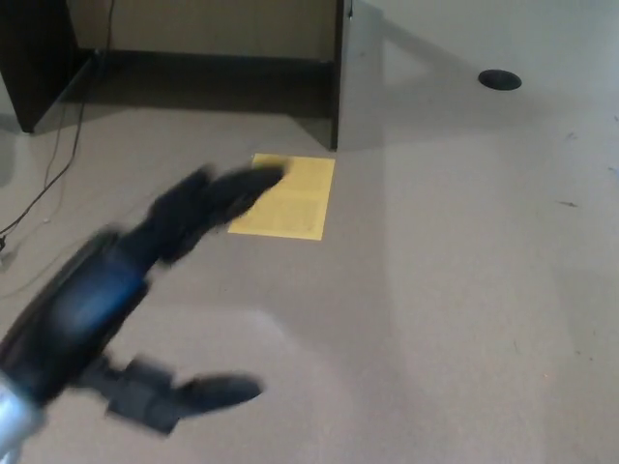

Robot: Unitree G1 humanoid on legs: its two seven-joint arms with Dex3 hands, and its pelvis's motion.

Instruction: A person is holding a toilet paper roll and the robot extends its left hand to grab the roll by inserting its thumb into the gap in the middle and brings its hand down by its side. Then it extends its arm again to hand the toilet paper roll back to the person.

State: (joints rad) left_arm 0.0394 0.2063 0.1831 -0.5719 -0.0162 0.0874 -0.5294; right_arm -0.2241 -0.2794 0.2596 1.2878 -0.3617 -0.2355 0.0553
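black left hand [145, 309], thick fingers

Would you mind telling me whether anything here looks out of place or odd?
The left hand is open and empty, with no toilet paper roll in view. A yellow sheet lies loose on the carpet, and a cable trails across it.

We see a yellow sheet of paper [287, 198] lying flat on the beige carpet [455, 290], just past the hand's upper fingertips. Behind it stands a dark furniture panel [338, 72]. A thin cable [58, 159] trails across the floor above the hand, and a small dark round spot [500, 79] sits far off to its upper right
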